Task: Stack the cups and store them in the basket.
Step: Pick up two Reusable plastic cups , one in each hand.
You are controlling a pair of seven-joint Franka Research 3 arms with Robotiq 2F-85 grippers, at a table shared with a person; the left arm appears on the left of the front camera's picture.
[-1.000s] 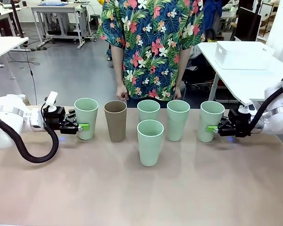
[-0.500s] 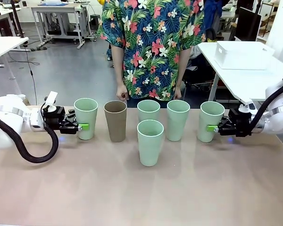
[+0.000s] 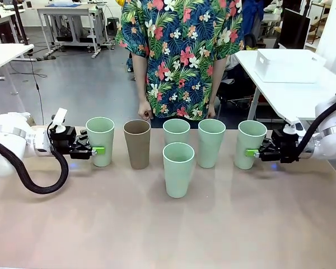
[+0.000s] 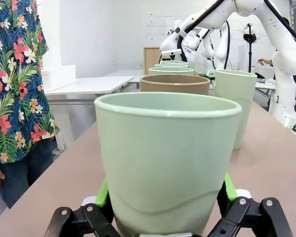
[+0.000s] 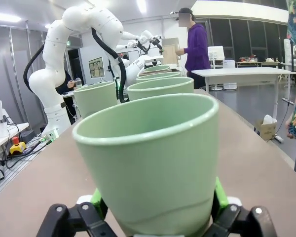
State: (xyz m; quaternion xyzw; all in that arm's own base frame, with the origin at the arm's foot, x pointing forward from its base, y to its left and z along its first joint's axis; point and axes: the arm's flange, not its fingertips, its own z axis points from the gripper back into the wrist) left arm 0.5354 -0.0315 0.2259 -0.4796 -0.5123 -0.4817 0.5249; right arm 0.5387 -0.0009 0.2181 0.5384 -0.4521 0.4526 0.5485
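Front: clamped low on leftmost mint cup (image 3: 99, 140) with left gripper (image 3: 96, 151), on rightmost mint cup (image 3: 251, 143) with right gripper (image 3: 252, 152), likely for end-first stacking; basket (image 3: 284, 66) well apart on side table (image 3: 302, 96). Left wrist: green pads (image 4: 103, 191) pressed against cup sides. Right wrist: same pinch, upright.

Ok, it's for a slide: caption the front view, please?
Left gripper holds the leftmost mint cup, right gripper the rightmost mint cup; a person stands across the table.
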